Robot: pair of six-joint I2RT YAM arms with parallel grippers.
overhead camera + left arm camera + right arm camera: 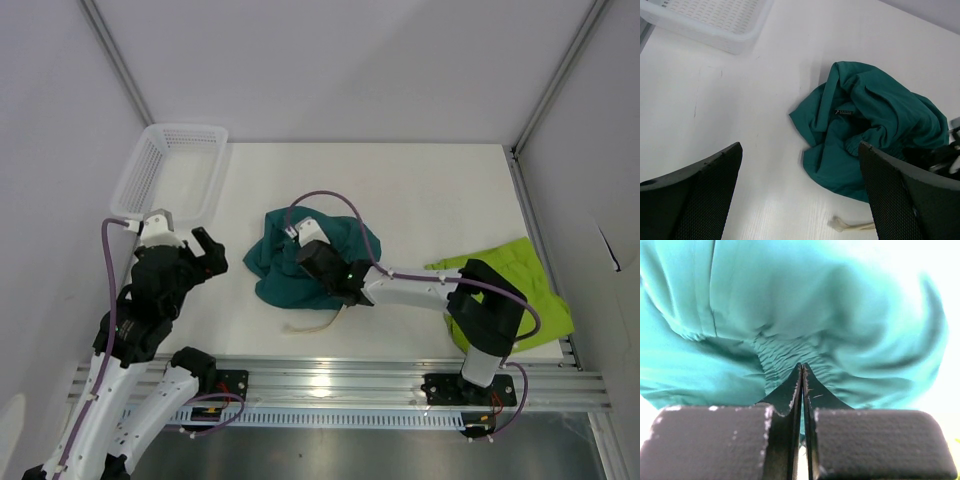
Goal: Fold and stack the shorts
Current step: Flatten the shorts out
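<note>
- Top view: 2 pairs of shorts.
  - The teal shorts [290, 270] lie in a crumpled heap around the middle of the tabletop [430, 190].
  - The green shorts [515, 270] lie at its right edge, toward the near corner.
  - 1 basket [185, 128] sits at the far-left corner.
  - The right gripper [308, 256] is just above the teal heap. The left gripper [212, 252] stands apart to the heap's left.
- Left wrist: the left gripper [799, 150] is released, jaws wide and empty.
  - 1 cream drawstring [850, 226] trails toward the near edge.
  - Judgement: the cloth is thin, limp and light. It will sag and slide, and is not fragile.
- Right wrist: the right gripper [802, 367] is clenched, its tips meeting above the gathered waistband of the teal shorts [790, 300], nipping no fold.
  - Judgement: the waistband is the firmest hold. Its 2 corners suit spreading the shorts flat.
</note>
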